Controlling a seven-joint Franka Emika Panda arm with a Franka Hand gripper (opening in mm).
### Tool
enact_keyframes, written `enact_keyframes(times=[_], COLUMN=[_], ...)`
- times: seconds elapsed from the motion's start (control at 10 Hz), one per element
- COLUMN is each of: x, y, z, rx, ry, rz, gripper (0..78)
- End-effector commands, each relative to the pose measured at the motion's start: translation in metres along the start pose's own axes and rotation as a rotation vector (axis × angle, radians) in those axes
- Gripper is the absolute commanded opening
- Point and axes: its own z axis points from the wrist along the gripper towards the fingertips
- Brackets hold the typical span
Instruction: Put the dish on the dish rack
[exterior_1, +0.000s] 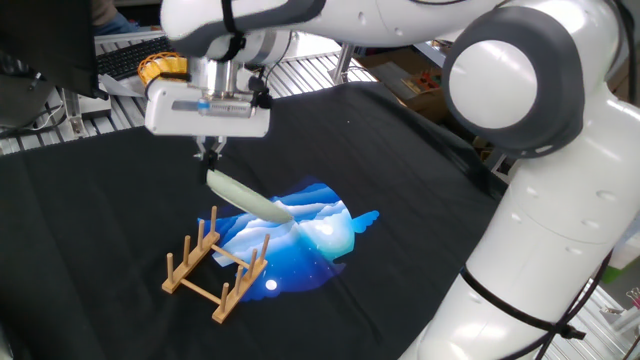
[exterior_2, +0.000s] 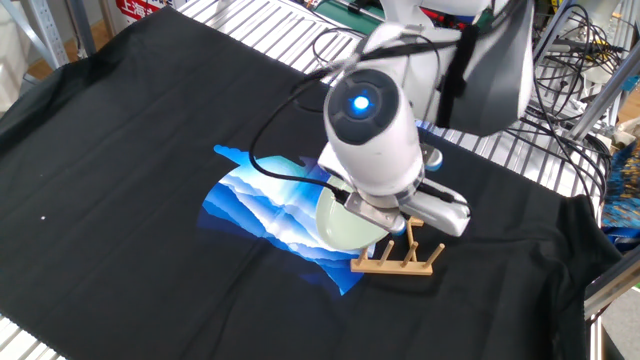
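The pale-green dish (exterior_1: 247, 199) hangs tilted on edge from my gripper (exterior_1: 210, 157), which is shut on its upper rim. It is held in the air just above and behind the light-wood dish rack (exterior_1: 215, 264), not touching it. In the other fixed view the dish (exterior_2: 343, 225) shows partly under the arm's wrist, next to the rack (exterior_2: 398, 257); the fingers are hidden there by the wrist.
A black cloth (exterior_1: 100, 210) with a blue-and-white print (exterior_1: 310, 235) covers the table. A yellow-orange woven basket (exterior_1: 158, 68) sits at the back left. Metal grid racking (exterior_2: 260, 30) and cables (exterior_2: 575, 60) border the table.
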Motion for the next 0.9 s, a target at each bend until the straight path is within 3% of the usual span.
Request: enact_keyframes(times=[0.1, 0.5, 0.6, 0.7, 0.8, 0.9], x=[0.0075, 0.0086, 0.0086, 0.0086, 0.0086, 0.0086], y=[-0.0014, -0.0018, -0.0018, -0.0018, -0.0018, -0.0018], z=[-0.0111, -0.0122, -0.0122, -0.0122, -0.0122, -0.0122], rx=[-0.034, -0.059, -0.049, -0.023, -0.011, -0.016], ry=[0.051, 0.078, 0.075, 0.042, 0.028, 0.029], rz=[0.012, 0.036, 0.041, 0.077, 0.106, 0.127], gripper=[1.1, 1.1, 1.1, 1.1, 1.1, 1.1])
